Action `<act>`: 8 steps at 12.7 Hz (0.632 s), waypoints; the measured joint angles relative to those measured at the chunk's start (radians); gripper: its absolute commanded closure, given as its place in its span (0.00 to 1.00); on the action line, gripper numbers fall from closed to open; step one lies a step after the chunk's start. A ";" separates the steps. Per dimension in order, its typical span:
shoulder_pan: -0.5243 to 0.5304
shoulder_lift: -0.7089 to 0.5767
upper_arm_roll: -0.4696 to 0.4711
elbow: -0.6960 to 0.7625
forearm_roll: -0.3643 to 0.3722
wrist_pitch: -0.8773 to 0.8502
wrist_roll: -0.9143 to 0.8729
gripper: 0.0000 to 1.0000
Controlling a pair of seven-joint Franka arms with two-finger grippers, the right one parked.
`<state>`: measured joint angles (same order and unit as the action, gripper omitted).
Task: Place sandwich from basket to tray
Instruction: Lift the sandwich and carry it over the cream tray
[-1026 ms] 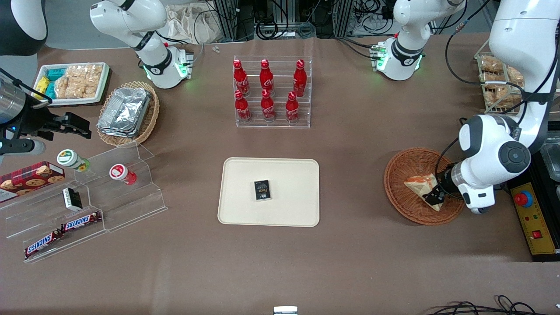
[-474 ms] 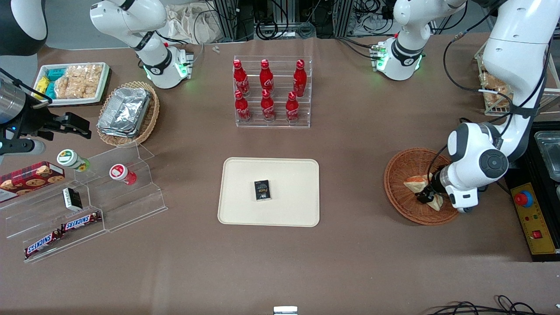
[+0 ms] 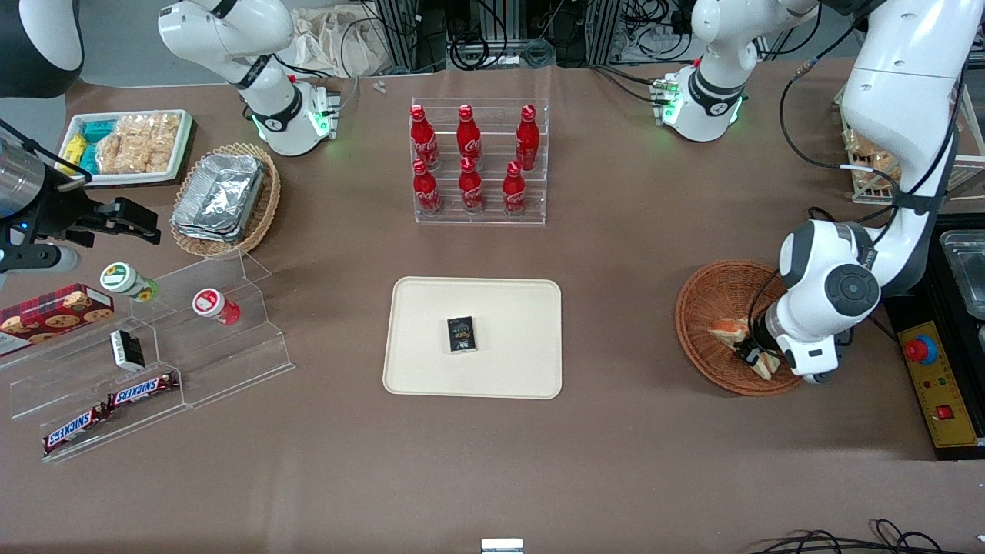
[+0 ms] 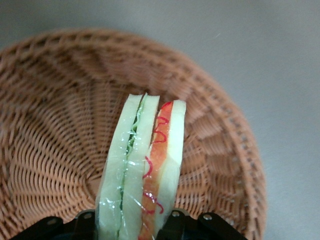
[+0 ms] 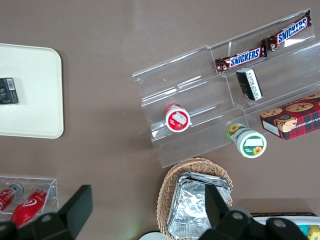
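At the right of the front view, the gripper [image 3: 752,355] is seen lowered into the basket [image 3: 712,296], its fingers pinching the sandwich [image 3: 731,332] from both flat sides. In the left wrist view the sandwich [image 4: 142,172] is held on edge between the black fingers [image 4: 172,222], with the wicker weave of the basket [image 4: 55,125] below it. The tray [image 3: 508,308] lies at the centre of the front view, well apart from the basket, with a small dark packet [image 3: 461,335] resting on it.
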<state>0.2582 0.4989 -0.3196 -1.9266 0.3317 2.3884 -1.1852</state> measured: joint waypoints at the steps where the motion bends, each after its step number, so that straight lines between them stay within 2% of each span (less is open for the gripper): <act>1: -0.006 0.000 -0.004 0.032 0.017 -0.041 0.000 1.00; 3: -0.026 -0.002 -0.030 0.152 0.023 -0.237 0.000 1.00; 5: -0.039 -0.007 -0.097 0.313 0.006 -0.482 0.003 1.00; 6: -0.043 -0.010 -0.128 0.394 -0.035 -0.576 0.023 0.97; 7: -0.047 -0.015 -0.153 0.467 -0.086 -0.648 0.063 0.83; 8: -0.048 -0.017 -0.180 0.526 -0.128 -0.704 0.097 1.00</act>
<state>0.2102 0.4815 -0.4991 -1.4004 0.2036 1.6848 -1.0884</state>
